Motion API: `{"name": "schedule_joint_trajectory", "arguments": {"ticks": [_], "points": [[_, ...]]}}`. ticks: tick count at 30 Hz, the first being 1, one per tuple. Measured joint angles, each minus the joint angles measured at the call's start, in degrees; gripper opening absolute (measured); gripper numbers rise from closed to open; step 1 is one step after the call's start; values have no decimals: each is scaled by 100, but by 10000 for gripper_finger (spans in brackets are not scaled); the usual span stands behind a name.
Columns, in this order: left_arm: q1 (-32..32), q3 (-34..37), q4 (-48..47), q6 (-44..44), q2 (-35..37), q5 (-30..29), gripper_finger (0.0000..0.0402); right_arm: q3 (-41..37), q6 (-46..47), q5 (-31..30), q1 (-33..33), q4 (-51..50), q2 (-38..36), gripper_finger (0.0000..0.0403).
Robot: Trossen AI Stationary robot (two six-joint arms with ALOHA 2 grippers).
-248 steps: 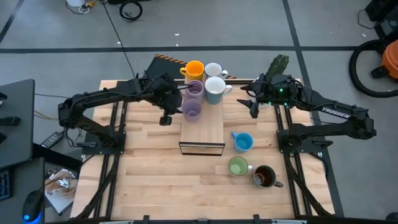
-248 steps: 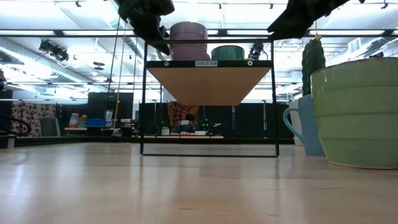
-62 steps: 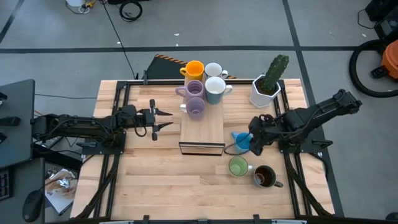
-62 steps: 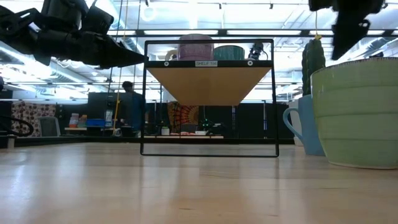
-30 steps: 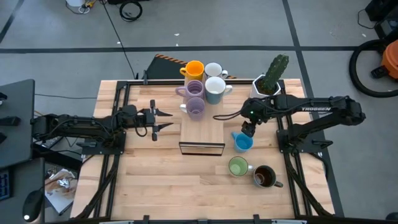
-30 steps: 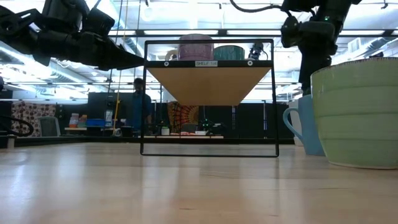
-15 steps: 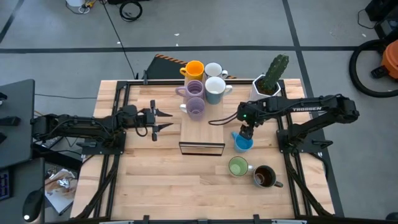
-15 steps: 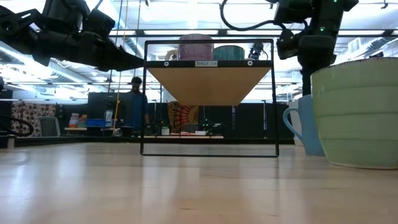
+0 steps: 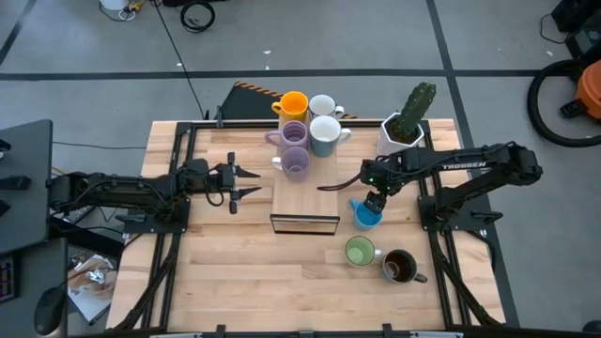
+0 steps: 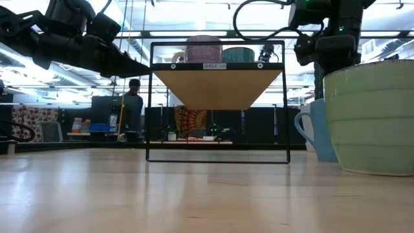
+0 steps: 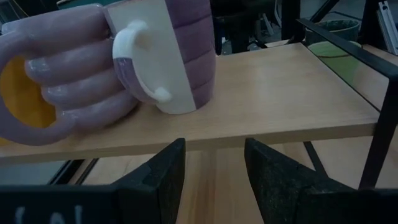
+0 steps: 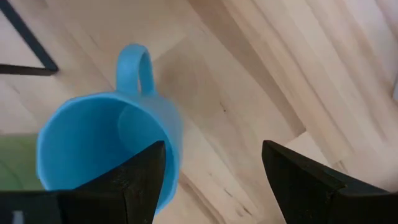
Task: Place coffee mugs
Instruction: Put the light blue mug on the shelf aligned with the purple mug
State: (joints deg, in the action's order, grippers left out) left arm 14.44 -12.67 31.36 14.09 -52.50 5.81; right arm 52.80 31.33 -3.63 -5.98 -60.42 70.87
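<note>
- The right arm had swung in from the right edge of the table and brought the right pincer [image 9: 375, 201] down over the blue mug [image 9: 366, 215]; a second before, it stood a little farther back, toward the cactus pot [image 9: 398, 137].
- In the right wrist view the pincer [image 12: 208, 171] was released, its fingers [image 12: 140, 174] spread wide, one over the blue mug [image 12: 102, 143] rim and the other over bare table [image 12: 261, 74]. No grasp had been made.
- The blue mug had stayed upright on the table, just right of the shelf [image 9: 304, 192], handle toward the shelf.
- The left arm had drawn back from the shelf over the last seconds. The left pincer [image 9: 235, 181] was parked left of the shelf, released and carrying nothing [image 11: 211, 171].
- Five mugs stood at the back end of the shelf: orange mug [image 9: 293, 103], white mug [image 9: 322, 106], the patterned white mug [image 9: 325, 134] and two purple mugs [image 9: 295, 148].
- The green mug [image 9: 359, 252] and dark brown mug [image 9: 399, 267] remained on the table, toward the front edge.
- Judged meaning: the blue mug was the next to be placed; descent and closure on its rim were still required, with three mugs left.
</note>
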Motion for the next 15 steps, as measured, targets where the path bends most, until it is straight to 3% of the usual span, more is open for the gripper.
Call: {"name": "schedule_joint_trajectory", "arguments": {"ticks": [15], "points": [[0, 0, 5, 4, 1, -1, 172, 0, -417, 28, 2, 286, -272, 271]]}}
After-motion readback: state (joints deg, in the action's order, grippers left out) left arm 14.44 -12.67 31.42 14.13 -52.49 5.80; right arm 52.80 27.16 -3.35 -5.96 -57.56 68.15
